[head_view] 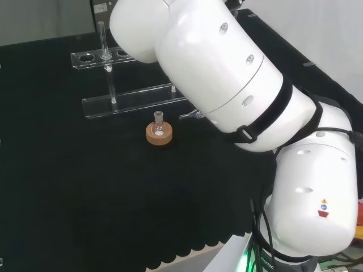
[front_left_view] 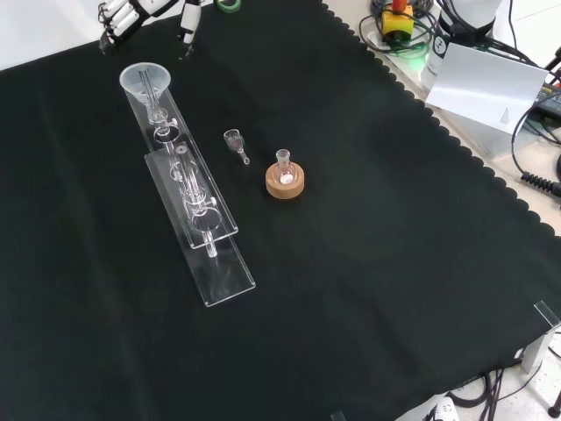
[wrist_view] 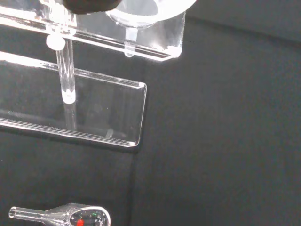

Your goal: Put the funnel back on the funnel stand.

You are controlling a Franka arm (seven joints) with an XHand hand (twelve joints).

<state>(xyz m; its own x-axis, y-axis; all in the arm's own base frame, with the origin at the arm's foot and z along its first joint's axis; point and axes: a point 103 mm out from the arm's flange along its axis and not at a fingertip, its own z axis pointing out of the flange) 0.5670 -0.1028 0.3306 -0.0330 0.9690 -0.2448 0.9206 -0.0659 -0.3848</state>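
Funnels: two. A large one [front_left_view: 145, 81] sits in the end hole of the clear funnel stand [front_left_view: 195, 210] in the front view, and a small one [front_left_view: 235, 140] lies on its side on the cloth [front_left_view: 368, 263], just beside the stand.
Flask: one small flask [front_left_view: 283, 160], upright in a cork ring [front_left_view: 286, 184].
Hand: the hand [front_left_view: 123, 16] is at the front view's top edge, fingers straight and relaxed, holding nothing, apart from the large funnel.
Hidden: the arm's white links [head_view: 227, 73] cover the stand's right end in the head view.
Room: open cloth spreads right of the flask in the front view.
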